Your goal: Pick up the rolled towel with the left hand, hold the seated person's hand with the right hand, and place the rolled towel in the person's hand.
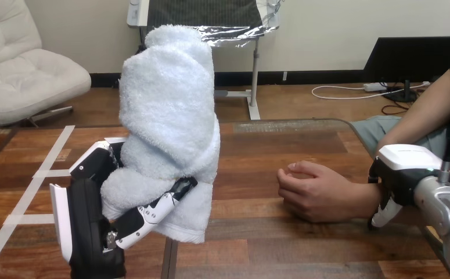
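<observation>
A fluffy pale-blue terry rolled towel (170, 116), a plump twisted cone, stands clasped in the left hand's (89, 221) curled fingers. The right hand (405, 174) grips the person's wrist (366, 200).

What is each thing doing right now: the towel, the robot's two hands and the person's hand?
rolled towel: rolled up, standing upright, lifted off the table.
left hand: fingers curled round the rolled towel's lower part, holding it up.
right hand: over the person's wrist, fingers curled down round it.
person's hand: resting on the table, fingers curled in, nothing in it.
</observation>
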